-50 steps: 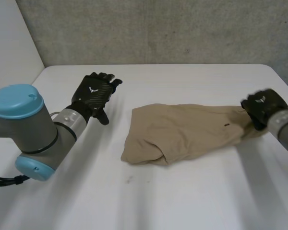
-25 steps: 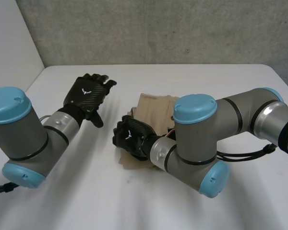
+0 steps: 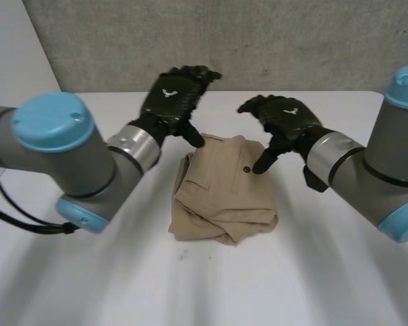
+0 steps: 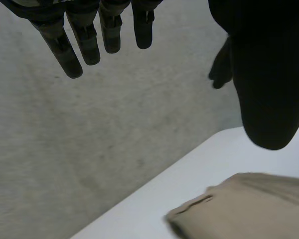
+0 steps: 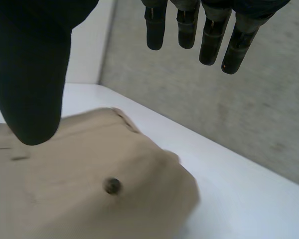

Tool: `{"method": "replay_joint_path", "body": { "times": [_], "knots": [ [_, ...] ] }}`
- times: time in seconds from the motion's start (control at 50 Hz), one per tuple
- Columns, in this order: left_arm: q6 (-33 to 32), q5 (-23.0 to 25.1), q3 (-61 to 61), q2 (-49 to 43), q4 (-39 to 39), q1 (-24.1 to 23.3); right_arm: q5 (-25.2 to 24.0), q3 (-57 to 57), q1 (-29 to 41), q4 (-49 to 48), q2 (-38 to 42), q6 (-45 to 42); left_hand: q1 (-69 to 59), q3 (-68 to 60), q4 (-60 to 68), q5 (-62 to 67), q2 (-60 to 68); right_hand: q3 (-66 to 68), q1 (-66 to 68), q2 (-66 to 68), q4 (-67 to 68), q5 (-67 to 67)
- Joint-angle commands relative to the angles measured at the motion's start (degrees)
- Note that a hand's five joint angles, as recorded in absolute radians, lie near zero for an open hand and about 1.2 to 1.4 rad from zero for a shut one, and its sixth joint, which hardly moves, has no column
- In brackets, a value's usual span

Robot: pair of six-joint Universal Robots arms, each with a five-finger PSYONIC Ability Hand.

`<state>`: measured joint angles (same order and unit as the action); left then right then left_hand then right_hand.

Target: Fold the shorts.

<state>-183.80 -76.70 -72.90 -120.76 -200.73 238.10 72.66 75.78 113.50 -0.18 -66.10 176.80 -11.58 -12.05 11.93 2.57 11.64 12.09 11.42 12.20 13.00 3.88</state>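
The tan shorts [image 3: 224, 190] lie folded into a compact bundle at the middle of the white table [image 3: 88, 285]. My left hand [image 3: 173, 95] hovers above the far left corner of the bundle, open, its thumb pointing down toward the cloth. To the right, my right hand [image 3: 282, 122] hangs open over the far right part, thumb close to a dark button [image 3: 246, 169]. In the left wrist view my left hand's fingers [image 4: 84, 40] show against the grey wall, clear of the shorts. Seen from the right wrist, the right hand's fingers [image 5: 209, 35] show against the grey wall, clear of the shorts [image 5: 79, 189] and the button [image 5: 112, 185].
A grey wall [image 3: 258, 41] runs behind the table's far edge. A white panel [image 3: 13, 68] stands at the far left. Bare table surface lies in front of the bundle and on both sides of it.
My right hand has carried the shorts' right side over to the left, let it go and opened, then lifted to the far right of the bundle. The left hand has moved in from the left.
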Motion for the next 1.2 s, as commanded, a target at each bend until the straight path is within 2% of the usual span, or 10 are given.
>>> {"method": "replay_joint_path", "body": {
  "times": [0.02, 0.24, 0.38, 0.5, 0.58, 0.64, 0.74, 1.0, 1.14, 1.2],
  "knots": [
    [0.4, 3.6, 7.1, -8.1, 5.3, -2.9, 5.9, -1.1, -1.4, 0.2, 1.1, 0.7, -3.8, -3.4, 3.5, 2.9, 3.8, -2.1, -1.4, -2.2, -3.0, -3.9],
    [0.0, 3.5, 15.2, -18.2, 13.4, -2.6, 7.0, -6.8, -0.8, 2.6, 9.1, 0.8, -6.7, -6.2, 6.4, 5.7, 6.7, -2.1, -1.4, -2.2, -3.0, -3.9],
    [-0.5, -0.3, 15.3, -19.7, 16.0, -1.9, 7.0, -11.4, -0.1, 7.1, 15.3, 0.5, -6.9, -6.4, 6.5, 5.9, 6.8, -2.1, -1.4, -2.2, -3.0, -3.9],
    [-6.4, -3.6, 11.7, -18.9, 19.1, -0.7, 6.8, -14.1, 2.0, 10.1, 18.8, -0.9, -6.5, -6.1, 6.2, 5.5, 6.5, -2.1, -1.4, -2.2, -3.0, -3.9],
    [-10.8, -5.0, 9.5, -17.9, 19.2, -0.6, 7.1, -15.5, 2.5, 12.3, 21.6, -5.9, -5.9, -5.4, 5.5, 4.9, 5.8, -2.1, -1.4, -2.2, -3.0, -3.9],
    [-12.5, -7.8, 8.6, -17.9, 19.3, -0.6, 7.3, -15.6, 2.6, 12.4, 22.0, -7.7, -5.4, -4.9, 5.0, 4.4, 5.3, -2.1, -1.4, -2.2, -3.0, -3.9],
    [-12.6, -9.3, 7.9, -18.5, 19.2, -0.6, 8.5, -15.6, 2.6, 12.3, 22.1, -10.6, -5.0, -4.6, 4.7, 4.0, 5.0, -2.1, -1.4, -2.2, -3.0, -3.9],
    [-12.9, -9.1, 6.7, -18.2, 19.2, -0.6, 8.6, -16.0, 2.1, 12.3, 22.9, -16.0, -2.2, -1.7, 1.8, 1.2, 2.1, -2.1, -1.4, -2.2, -3.0, -3.9],
    [-12.2, -8.6, 6.3, -14.1, 19.4, -0.7, 8.3, -16.0, 2.5, 11.7, 21.8, -15.8, 0.0, 0.5, -0.4, -1.0, -0.1, -2.1, -1.4, -2.2, -3.0, -3.9],
    [-11.9, -8.4, 4.5, -7.8, 19.1, -0.5, 8.5, -15.9, 2.2, 10.1, 17.2, -15.2, 1.0, 1.5, -1.4, -2.0, -1.1, -2.1, -1.4, -2.2, -3.0, -3.9]
  ]
}}
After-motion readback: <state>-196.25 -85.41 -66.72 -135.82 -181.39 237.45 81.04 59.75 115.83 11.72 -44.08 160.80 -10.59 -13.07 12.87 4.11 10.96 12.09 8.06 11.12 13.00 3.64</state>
